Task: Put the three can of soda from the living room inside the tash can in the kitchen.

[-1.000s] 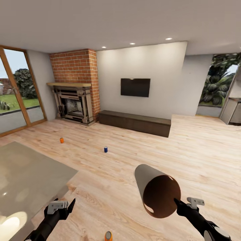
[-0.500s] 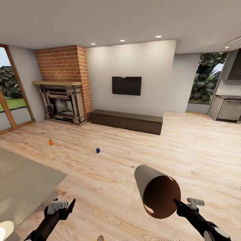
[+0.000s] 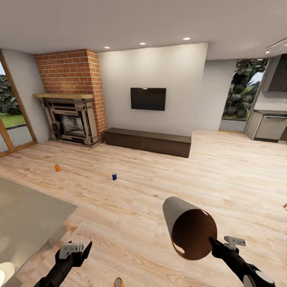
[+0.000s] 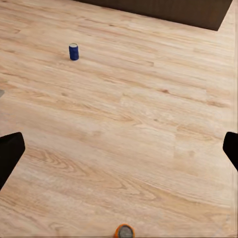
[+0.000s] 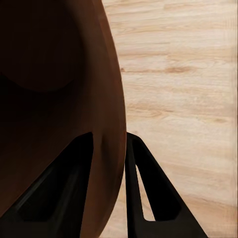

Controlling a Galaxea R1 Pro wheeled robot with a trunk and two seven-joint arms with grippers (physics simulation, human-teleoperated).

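- A grey low table (image 3: 28, 215) is sitting at the far left of the head view, on the light wood plank floor (image 3: 223, 179) of the living room
- A red brick fireplace (image 3: 71, 99) is standing against the far wall, beside the glass garden doors (image 3: 10, 123)
- A small bright orange soda can (image 3: 57, 168) is standing upright on the floor in front of the fireplace
- The left gripper (image 3: 75, 252) is hanging low over the floor just beside the table corner; in the left wrist view its dark fingertips (image 4: 10, 153) are sitting well apart at opposite edges, so the jaws are spread wide with nothing between them
- A small dark blue soda can (image 3: 114, 176) is standing upright further out on the floor, well apart from the orange one, in front of the long dark brown low cabinet (image 3: 147, 141); it is also showing in the left wrist view (image 4: 74, 51)
- A second orange soda can (image 3: 118, 282) is peeking in at the bottom edge of the head view, between the two arms, though too little is showing to tell if it is upright
- A black wall television (image 3: 148, 99) is hanging above the cabinet
- The round glossy copper-brown trash bin (image 3: 189, 229) is being held tilted on its side, its dark brown inside facing the camera
- The right gripper (image 3: 211, 241) is clamping the bin's rim, one finger (image 5: 64, 188) inside and one outside the wall (image 5: 111, 124)
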